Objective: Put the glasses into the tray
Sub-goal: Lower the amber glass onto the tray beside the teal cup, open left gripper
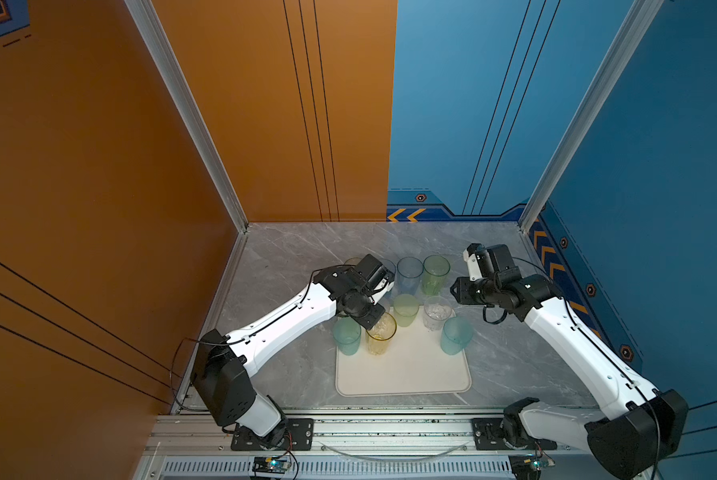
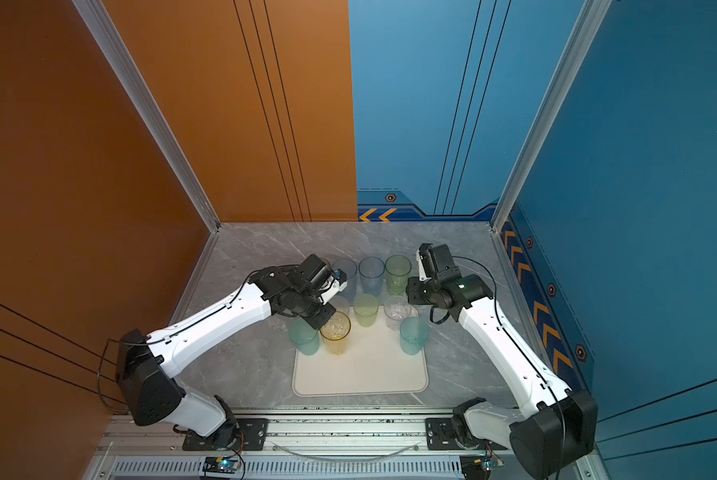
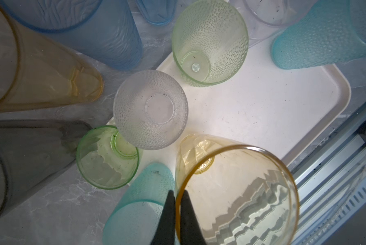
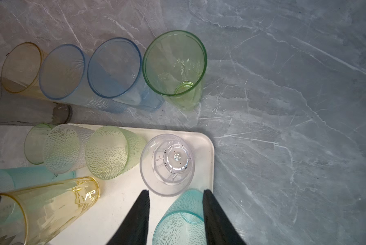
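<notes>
Smoky grey glass point(image 3: 29, 152), cut off by the picture edge in both wrist views.

- Orange wall panel point(image 1: 99, 166), thin black lines, beyond the left gripper point(image 3: 178, 192).
- Blue wall panel point(image 1: 452, 104), orange chevrons, beyond the right gripper point(image 4: 175, 191).
- Grey veined tabletop point(image 1: 290, 257) under both.

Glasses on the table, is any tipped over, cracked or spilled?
Nothing stands out. The glasses are all upright and empty, with no crack or spill visible on the tray or the table.
</notes>
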`<state>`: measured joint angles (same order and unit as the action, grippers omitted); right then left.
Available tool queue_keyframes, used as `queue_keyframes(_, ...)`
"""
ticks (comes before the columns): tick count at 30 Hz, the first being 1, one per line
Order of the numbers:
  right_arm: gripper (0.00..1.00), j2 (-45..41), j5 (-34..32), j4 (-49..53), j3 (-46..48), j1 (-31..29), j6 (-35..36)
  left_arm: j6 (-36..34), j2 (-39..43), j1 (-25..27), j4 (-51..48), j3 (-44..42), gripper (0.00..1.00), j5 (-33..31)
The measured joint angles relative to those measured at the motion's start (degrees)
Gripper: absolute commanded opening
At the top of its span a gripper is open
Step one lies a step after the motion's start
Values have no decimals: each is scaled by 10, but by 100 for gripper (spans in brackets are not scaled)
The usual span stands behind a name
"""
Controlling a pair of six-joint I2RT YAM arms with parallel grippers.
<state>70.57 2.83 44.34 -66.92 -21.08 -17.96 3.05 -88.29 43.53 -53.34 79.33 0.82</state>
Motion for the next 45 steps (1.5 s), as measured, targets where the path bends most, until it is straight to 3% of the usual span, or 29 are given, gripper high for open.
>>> queue_keyframes(20, 40, 24, 0, 0, -5, -7, 1, 0, -16, -14, 26, -23, 5, 23)
queue_keyframes(45, 41, 32, 0, 0, -14, -19, 1, -4, -8, -11, 30, -31, 14, 25)
